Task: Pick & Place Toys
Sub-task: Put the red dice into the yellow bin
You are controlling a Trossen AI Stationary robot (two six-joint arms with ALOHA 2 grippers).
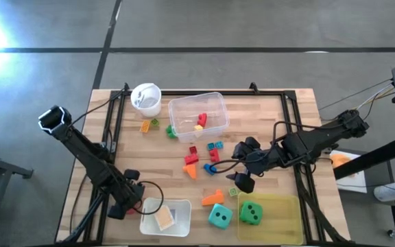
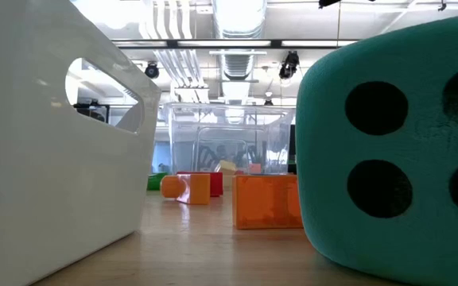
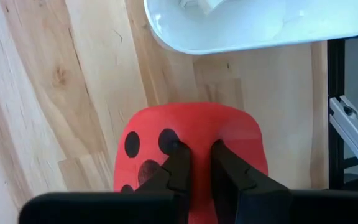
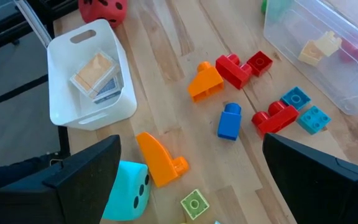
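The left gripper (image 3: 196, 163) is seen at the table's seven o'clock corner, jaws drawn narrow and pressed against the top of the red dotted die (image 3: 194, 146), just beside the white bin (image 1: 164, 216); the right gripper (image 1: 241, 165) is held wide at four o'clock, over scattered blocks (image 4: 229, 121); the teal die (image 1: 219, 217) lies at six o'clock.

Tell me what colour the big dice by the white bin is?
The dice is red with black dots, clearest in the left wrist view.
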